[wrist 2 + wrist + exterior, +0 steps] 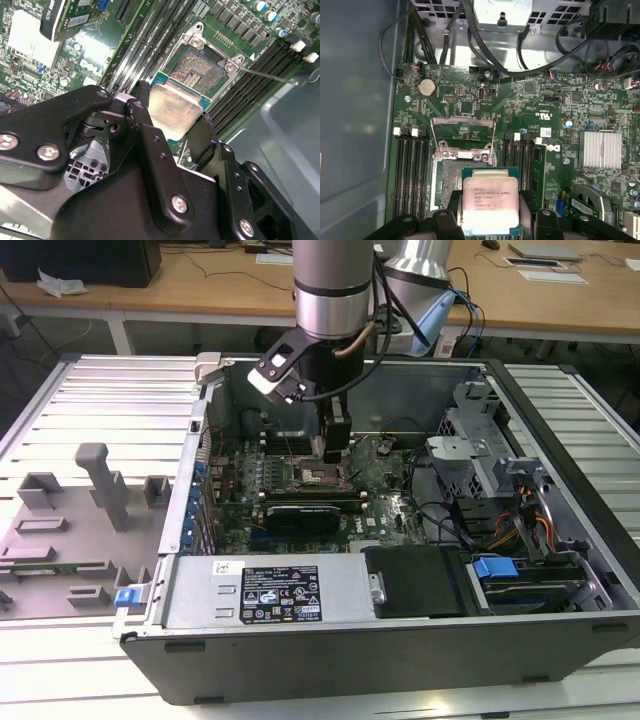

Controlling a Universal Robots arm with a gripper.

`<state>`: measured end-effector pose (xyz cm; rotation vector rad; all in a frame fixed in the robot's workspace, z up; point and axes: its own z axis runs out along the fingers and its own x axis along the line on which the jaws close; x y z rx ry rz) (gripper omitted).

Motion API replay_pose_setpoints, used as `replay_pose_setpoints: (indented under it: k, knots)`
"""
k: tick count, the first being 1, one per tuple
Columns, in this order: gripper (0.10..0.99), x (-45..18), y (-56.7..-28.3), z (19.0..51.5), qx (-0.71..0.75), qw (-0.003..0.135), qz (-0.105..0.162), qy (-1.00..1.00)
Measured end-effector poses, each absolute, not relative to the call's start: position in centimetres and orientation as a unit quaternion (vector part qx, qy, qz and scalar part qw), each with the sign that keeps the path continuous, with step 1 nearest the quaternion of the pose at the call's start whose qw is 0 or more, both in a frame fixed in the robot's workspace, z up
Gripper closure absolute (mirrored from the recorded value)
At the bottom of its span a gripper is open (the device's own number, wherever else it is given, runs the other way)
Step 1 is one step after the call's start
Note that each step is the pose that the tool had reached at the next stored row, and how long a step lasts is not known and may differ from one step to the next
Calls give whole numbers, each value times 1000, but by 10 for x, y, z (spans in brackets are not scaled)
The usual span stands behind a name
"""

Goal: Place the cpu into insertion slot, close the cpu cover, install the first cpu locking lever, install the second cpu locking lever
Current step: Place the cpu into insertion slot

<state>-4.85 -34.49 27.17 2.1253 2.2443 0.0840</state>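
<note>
Clearly only at the placing step. Holds the cpu (490,205) clamped by its edges in the gripper (491,220), low over the insertion slot (447,182) but shifted partly off it, not yet seated. Leaves the cpu cover (463,120) raised open and a locking lever (265,74) sticking out free. Flanked closely by memory slots (412,170) on both sides; nothing seen blocking the socket, only cables (485,55) further off.

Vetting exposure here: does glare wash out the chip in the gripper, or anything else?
Second wrist view: the silver-grey square cpu glares pale in the black gripper, and a white rectangular part blows out. First wrist view: the cpu reflects mildly. Exterior view: the ribbed grey table is bright, the inside of the dark computer case dimmer.
</note>
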Motion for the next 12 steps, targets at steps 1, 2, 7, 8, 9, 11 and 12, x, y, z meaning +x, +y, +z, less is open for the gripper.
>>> replay_pose_setpoints:
  k: [1, 2, 7, 8, 9, 11, 12]
  knots:
    - [545, -49, -345, 271, 687, 25, 28, 726]
    - [545, -50, -344, 269, 687, 26, 28, 726]
    - [545, -53, -342, 261, 687, 31, 32, 725]
    - [545, -54, -342, 260, 687, 32, 33, 725]
    - [545, -54, -341, 259, 687, 33, 33, 725]
    - [545, -55, -340, 255, 687, 36, 36, 725]
    - [545, -56, -338, 253, 687, 37, 35, 725]
